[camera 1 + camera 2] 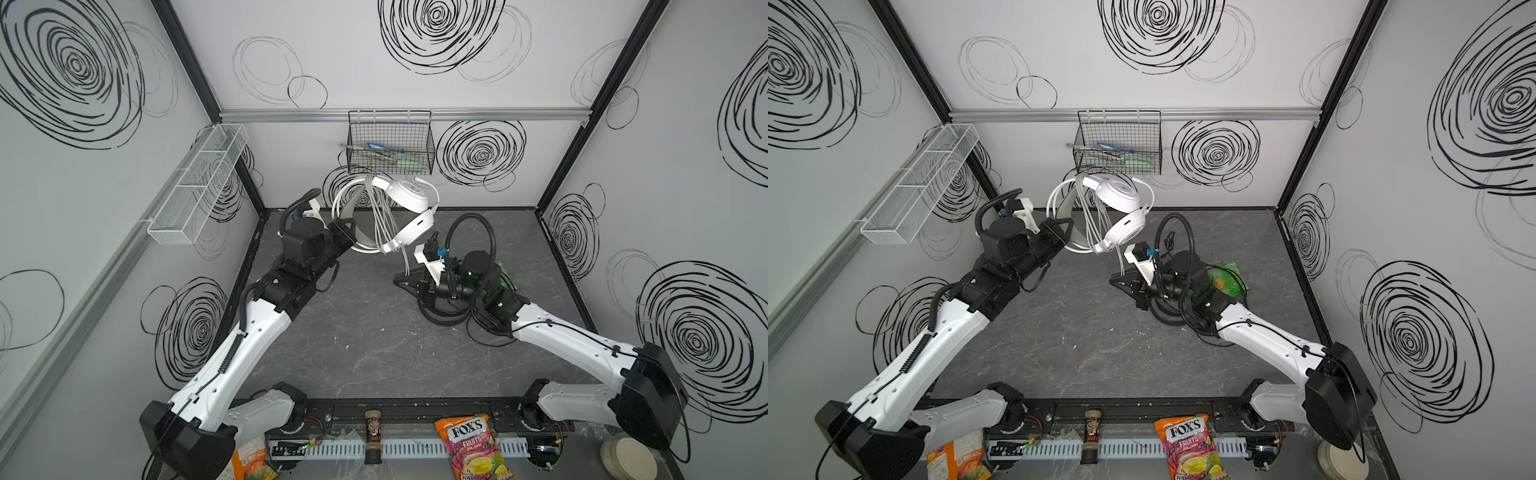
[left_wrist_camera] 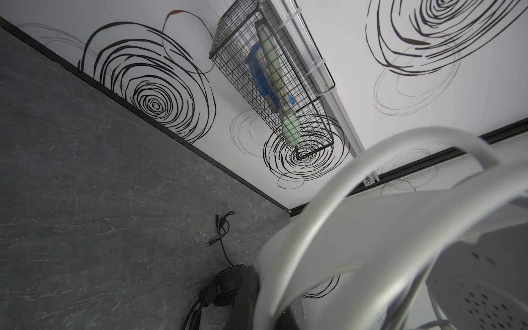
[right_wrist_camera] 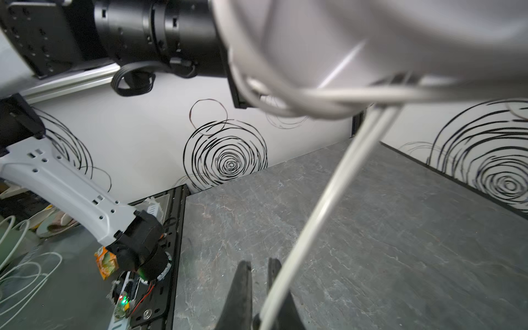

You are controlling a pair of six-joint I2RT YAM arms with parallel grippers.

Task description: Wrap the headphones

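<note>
Headband of the white headset clamped in the left tool, whole set aloft above the surface, right tool closed low, seemingly pinching the hanging white cable, black headset lying on the surface close by.

You have bare table across the middle and toward the front edge, and more at the back right corner. At the middle of the back edge the white headphones hang in the air, clamped by the left gripper, with cable loops wound around the headband. One white cable runs straight down to the right gripper, which pinches it, barring the gap between the arms. The black headphones lie under the right arm, their plug lead trailing toward the back. The black wire basket caps the headroom above the back edge.
</note>
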